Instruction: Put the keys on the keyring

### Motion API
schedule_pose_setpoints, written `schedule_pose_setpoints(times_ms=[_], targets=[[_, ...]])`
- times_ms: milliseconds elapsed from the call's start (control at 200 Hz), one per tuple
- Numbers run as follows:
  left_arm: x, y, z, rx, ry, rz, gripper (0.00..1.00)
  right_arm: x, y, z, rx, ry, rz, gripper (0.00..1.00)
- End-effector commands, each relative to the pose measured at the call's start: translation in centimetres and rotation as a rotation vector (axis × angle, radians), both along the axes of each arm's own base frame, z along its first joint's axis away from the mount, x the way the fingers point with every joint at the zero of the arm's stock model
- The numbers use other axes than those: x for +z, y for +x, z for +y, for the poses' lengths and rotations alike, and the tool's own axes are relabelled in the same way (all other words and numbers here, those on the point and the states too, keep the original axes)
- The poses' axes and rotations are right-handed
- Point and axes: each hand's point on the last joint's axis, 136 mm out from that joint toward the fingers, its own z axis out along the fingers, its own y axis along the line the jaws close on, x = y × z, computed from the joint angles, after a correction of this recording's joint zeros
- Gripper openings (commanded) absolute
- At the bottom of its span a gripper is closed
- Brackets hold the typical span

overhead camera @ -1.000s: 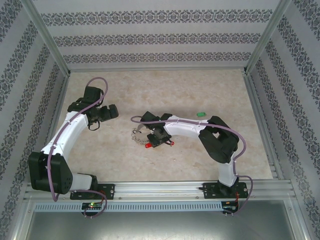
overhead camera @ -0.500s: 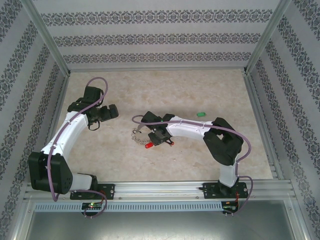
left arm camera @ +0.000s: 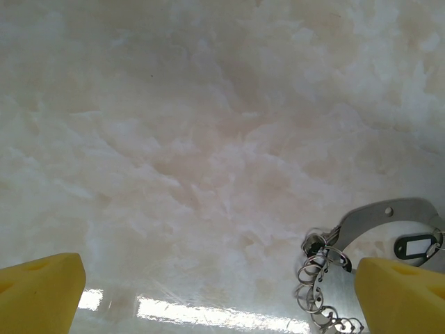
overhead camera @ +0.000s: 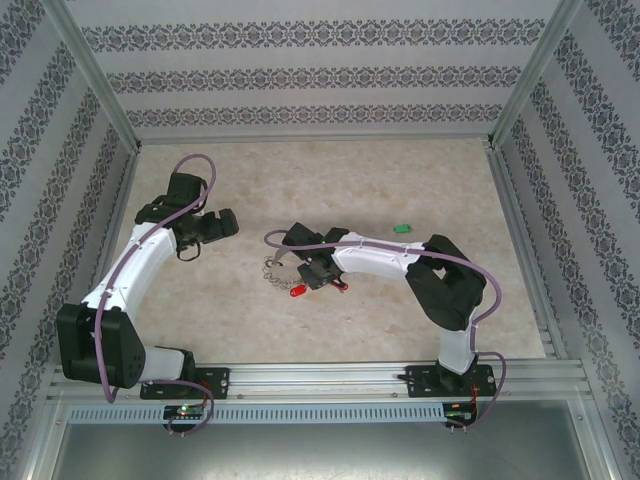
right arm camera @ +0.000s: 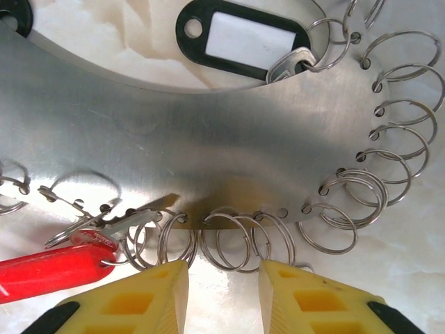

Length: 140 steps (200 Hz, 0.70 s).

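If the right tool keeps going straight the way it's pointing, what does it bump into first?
Most likely the small wire rings on the near edge of the keyring. They sit straight ahead of the right tool. Depth is hard to judge, so it may be nearly touching them.

Patterned walls enclose a pale marbled tabletop.

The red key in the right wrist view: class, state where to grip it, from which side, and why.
Grip the red key by its plastic head, likely from above across its narrow sides: it lies flat, its free end pointing away from the keyring.
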Motion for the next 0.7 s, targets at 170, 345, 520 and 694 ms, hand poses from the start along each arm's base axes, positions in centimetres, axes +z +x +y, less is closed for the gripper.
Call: schedule_pose_setpoints(times_ms=[170,345,520,694], targets=[[-0.9,-0.1,-0.5,-0.01,-0.029,0.028,1.0,0.3,0.5,-0.3,0.007,0.026,-0.042,0.36],[-1.3,0.1,-0.9,-0.009,-0.053,0.046,1.0,1.3,-0.1,1.0,0.106,0.141,-0.034,0.39],[-1.2,0.0,-1.0,-0.005,-0.06,0.042,1.0,1.2,-0.1,1.5,0.151,0.199,0.029,0.39],[-1.5,-0.7,-0.7,0.0,-0.048,0.048,1.0,1.4,-0.1,1.9,0.175,0.215,0.048,0.39]])
